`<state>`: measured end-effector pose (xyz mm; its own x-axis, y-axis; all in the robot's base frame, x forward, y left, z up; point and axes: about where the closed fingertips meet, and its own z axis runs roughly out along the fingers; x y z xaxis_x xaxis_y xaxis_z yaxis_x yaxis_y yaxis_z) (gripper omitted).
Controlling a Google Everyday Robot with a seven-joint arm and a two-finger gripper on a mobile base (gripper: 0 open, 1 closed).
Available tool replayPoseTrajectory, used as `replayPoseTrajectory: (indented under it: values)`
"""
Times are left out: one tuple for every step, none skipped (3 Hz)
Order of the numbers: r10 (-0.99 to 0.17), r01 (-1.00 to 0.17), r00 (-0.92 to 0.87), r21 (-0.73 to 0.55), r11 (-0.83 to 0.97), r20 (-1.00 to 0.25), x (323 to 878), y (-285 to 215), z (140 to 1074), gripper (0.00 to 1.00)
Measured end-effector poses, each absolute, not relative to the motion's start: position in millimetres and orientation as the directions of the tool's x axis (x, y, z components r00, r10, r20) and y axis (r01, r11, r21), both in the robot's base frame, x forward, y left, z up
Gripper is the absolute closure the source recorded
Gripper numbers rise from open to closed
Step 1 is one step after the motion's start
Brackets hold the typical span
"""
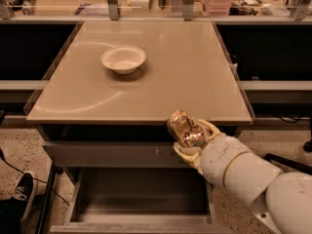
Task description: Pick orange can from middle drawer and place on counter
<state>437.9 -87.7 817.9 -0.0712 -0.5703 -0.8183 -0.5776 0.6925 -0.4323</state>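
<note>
Risk lies at the counter edge: my gripper, fingers clenched on the orange can, hangs right against it, and a bump could jar the can loose.

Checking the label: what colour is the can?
Orange-brown can, shiny top, in the gripper by the front edge of the counter; camera view.

Gripper holds orange can at counter front edge.
</note>
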Motion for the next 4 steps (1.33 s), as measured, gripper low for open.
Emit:
replayPoseTrajectory:
  values:
    - [-0.592, -0.628, -0.051, -0.435, 0.645, -0.804, 428, -71, 826, 1.00]
    - [-0.591, -0.628, -0.051, -0.434, 0.645, -0.805, 428, -71, 826, 1.00]
    - [-0.595, -0.639, -0.051, -0.432, 0.637, -0.802, 439, -69, 824, 1.00]
    - [-0.609, -0.607, -0.039, -0.465, 0.644, -0.792, 477, -90, 841, 1.00]
